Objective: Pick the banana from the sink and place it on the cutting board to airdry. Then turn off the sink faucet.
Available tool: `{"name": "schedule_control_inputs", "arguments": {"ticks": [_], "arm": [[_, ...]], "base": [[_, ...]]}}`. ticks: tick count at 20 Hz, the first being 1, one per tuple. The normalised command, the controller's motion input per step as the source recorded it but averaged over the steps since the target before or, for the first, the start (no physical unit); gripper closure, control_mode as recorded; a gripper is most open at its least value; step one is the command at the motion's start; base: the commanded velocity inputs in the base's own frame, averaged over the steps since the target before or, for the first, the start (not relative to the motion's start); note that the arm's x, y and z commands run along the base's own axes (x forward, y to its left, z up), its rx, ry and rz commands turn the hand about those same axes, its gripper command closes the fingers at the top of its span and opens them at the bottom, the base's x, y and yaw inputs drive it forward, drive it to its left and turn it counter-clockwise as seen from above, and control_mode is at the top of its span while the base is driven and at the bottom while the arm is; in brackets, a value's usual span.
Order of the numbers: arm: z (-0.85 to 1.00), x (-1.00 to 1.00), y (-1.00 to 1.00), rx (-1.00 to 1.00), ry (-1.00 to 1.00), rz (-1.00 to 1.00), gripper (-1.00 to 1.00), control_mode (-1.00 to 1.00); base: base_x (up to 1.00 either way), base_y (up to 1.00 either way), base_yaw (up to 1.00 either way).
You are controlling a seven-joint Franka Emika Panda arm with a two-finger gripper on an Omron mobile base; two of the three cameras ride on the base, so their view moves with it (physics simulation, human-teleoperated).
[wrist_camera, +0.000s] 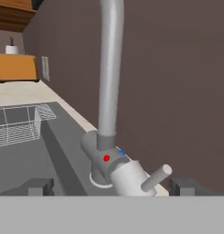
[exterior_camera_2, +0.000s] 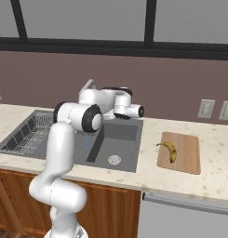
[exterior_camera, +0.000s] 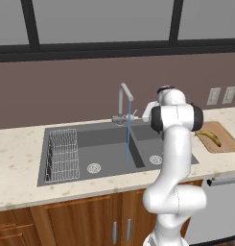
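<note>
- On the cutting board (exterior_camera_2: 179, 152), right of the sink (exterior_camera: 104, 144) on the counter (exterior_camera: 18, 153), the banana (exterior_camera_2: 170, 150) lies flat near the board's left edge.
- Water runs: a thin blue stream (exterior_camera: 128, 137) drops from the faucet (exterior_camera: 123, 102) into the sink, next to the divider between the basins.
- At the sink's back edge, the gripper (wrist_camera: 111, 187) sits close to the faucet base, fingers spread wide with the side lever (wrist_camera: 155, 177) between them, nothing pinched.
- Left basin holds the wire rack (exterior_camera: 63, 154).
- Two wall outlets (exterior_camera_2: 206, 109) sit behind the board.
</note>
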Motion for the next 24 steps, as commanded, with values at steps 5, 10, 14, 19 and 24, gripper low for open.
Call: {"name": "schedule_control_inputs", "arguments": {"ticks": [5,10,14,19,24], "arm": [[-0.13,0.27,0.0,0.01,0.02,0.01,-1.0,-1.0],[-0.16,0.26,0.03,0.01,0.03,0.01,-1.0,-1.0],[-0.13,0.3,0.03,0.0,0.03,0.01,-1.0,-1.0],[-0.09,0.31,0.0,0.0,0.02,0.01,-1.0,-1.0],[-0.07,0.3,0.02,0.0,0.01,0.01,-1.0,-1.0]], "base": [[0.0,0.0,0.0],[0.0,0.0,0.0],[0.0,0.0,0.0],[0.0,0.0,0.0],[0.0,0.0,0.0]]}}
